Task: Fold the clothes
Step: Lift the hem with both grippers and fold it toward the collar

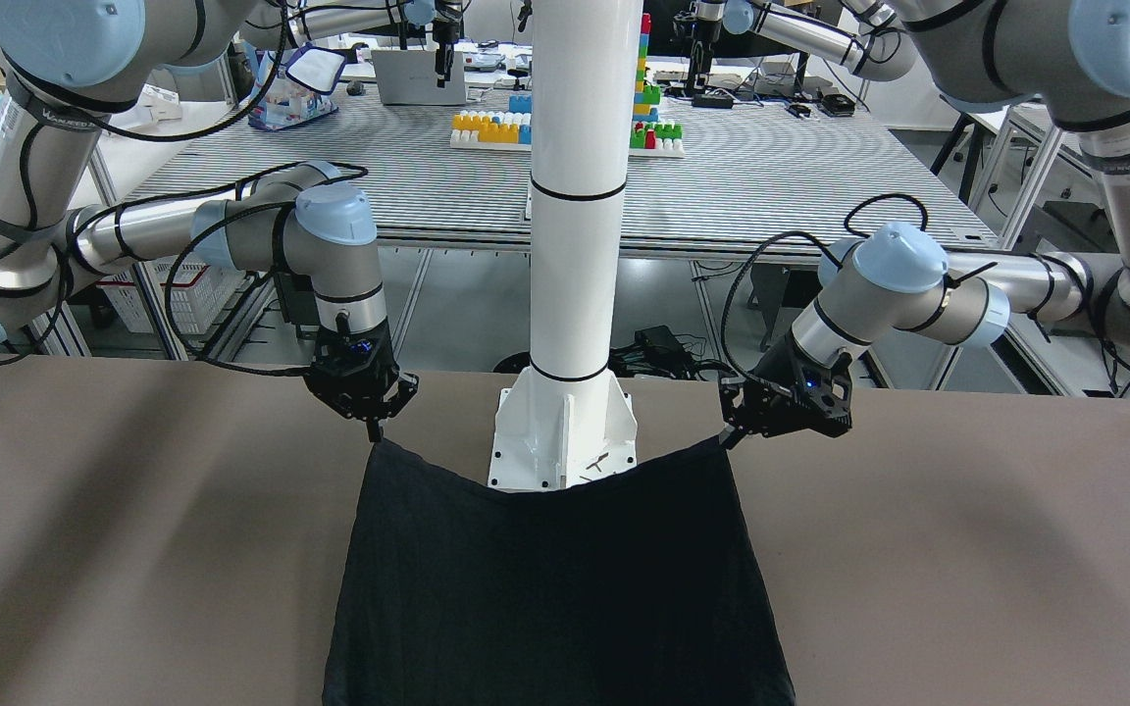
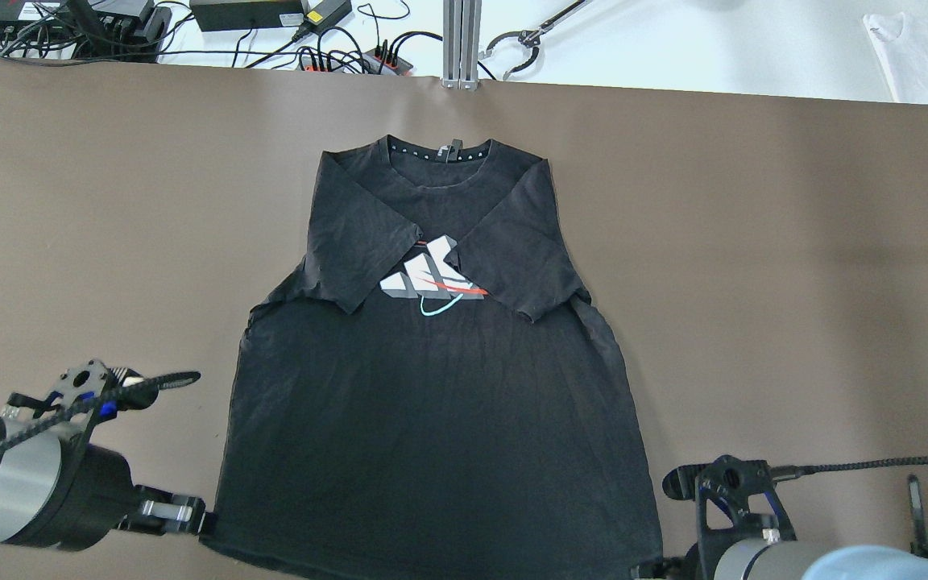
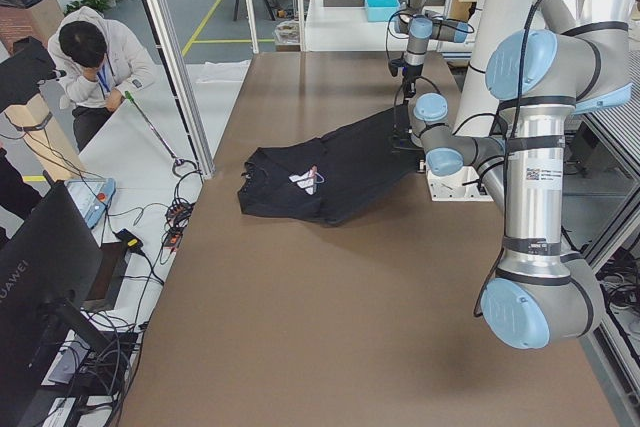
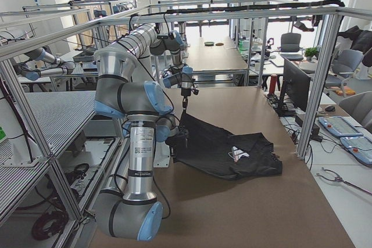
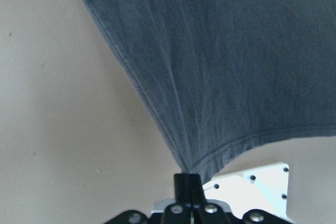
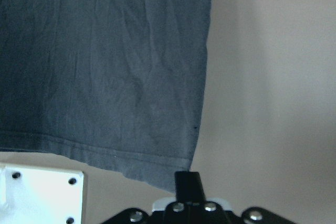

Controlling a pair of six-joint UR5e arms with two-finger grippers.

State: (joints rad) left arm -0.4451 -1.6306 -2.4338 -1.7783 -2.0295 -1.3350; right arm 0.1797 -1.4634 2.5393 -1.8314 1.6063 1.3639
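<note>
Left gripper [image 5: 188, 181]: closing tight on one hem corner [image 5: 198, 163] of the black T-shirt [image 2: 432, 403], at the bottom of its wrist view.
Right gripper [image 6: 188, 181]: pinching the other hem corner the same way.
T-shirt: lying mid-frame on the counter [image 2: 754, 282] in the overhead view, sleeves [image 2: 367, 234] folded inward, near edge hanging slack between the grippers.
Risk: such thin pinches may be slipping once the cloth is pulling taut. Uneven travel could be skewing the fold or dragging the sleeves open.

Black T-shirt [image 2: 432, 403], sleeves inward, on brown table [image 2: 794, 282]
</note>
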